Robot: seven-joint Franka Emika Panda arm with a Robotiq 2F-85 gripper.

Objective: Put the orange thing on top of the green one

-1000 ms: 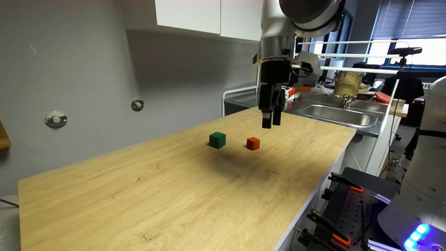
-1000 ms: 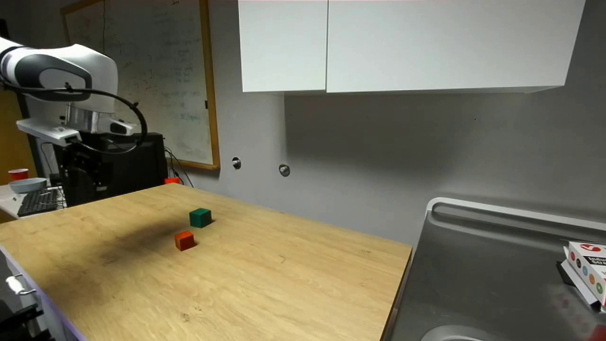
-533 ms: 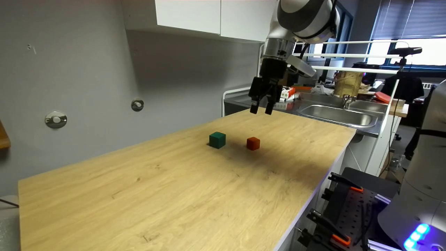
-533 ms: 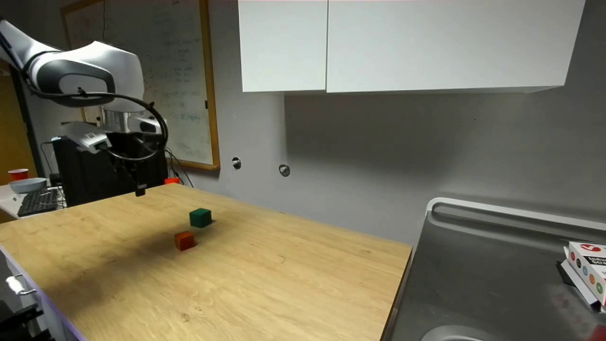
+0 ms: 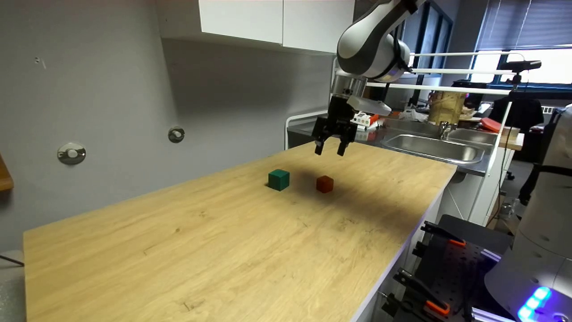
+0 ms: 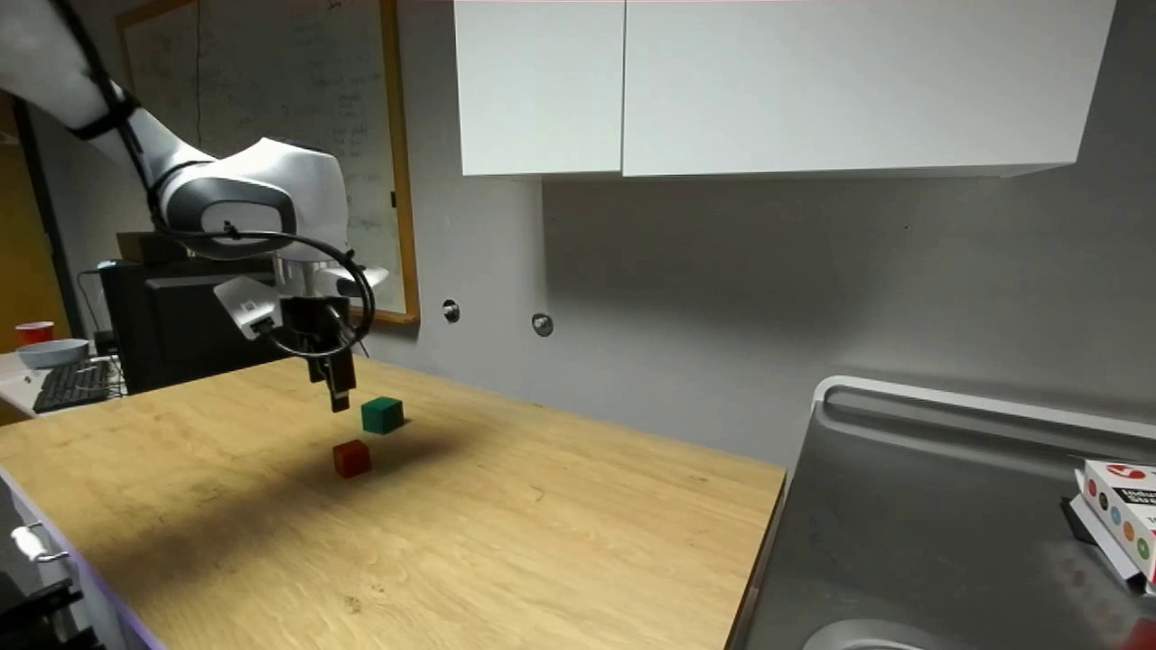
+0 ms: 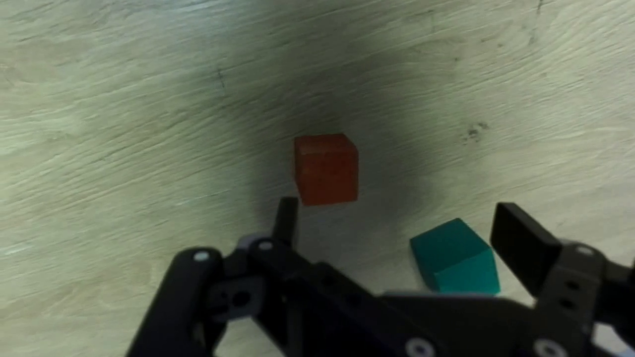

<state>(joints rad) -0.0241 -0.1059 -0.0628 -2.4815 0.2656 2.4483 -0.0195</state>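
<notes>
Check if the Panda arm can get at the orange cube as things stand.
Probably yes. The fingers are open above the wooden worktop, and nothing covers the orange cube. The green cube stands apart from it, with bare worktop between, so a lined-up descent looks free.

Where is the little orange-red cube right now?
In an exterior view, the orange-red cube sits on the wooden tabletop, right of the green cube with a gap between, and lower in the picture than the open hand.

orange-red cube [image 5: 325, 184]: shadowed | green cube [image 5: 279, 180]: near it, apart | both flat on tabletop [image 5: 214, 250]
</notes>
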